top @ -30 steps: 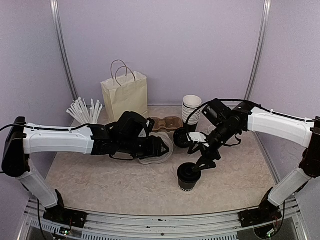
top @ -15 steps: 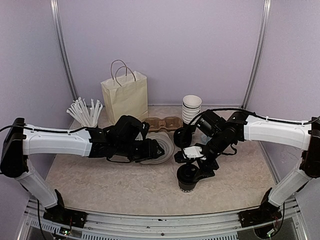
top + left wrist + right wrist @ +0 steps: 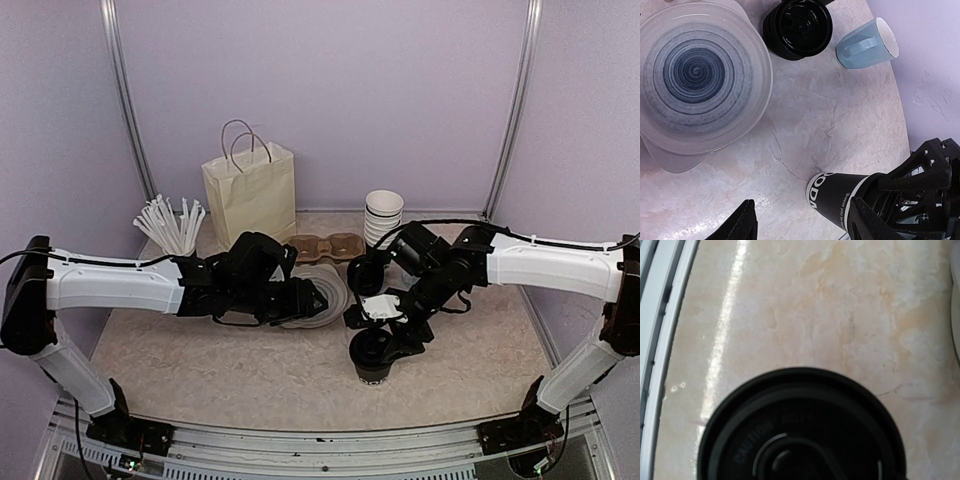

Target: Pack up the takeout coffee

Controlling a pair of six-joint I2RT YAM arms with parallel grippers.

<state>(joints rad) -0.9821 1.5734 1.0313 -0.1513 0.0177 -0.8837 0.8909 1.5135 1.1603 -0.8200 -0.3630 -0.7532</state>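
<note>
Seen from my right wrist, raised letters on the black lid [image 3: 805,405] read "CAUTION" and "HOT". From my left wrist, the takeout coffee [image 3: 832,199] shows large white side letters resembling "ODM", plus smaller print I cannot read.

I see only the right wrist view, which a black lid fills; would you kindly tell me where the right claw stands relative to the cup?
Observer: The right claw sits over the lidded top of the takeout coffee, with fingers beside it. I cannot tell whether it grips.
Operator: Thank you. Is the cup upright?
Observer: Yes, the top view shows it standing upright on the table, near the front edge.
Operator: And where is the bag?
Observer: The paper bag stands upright at the back left, its handles up.
</note>
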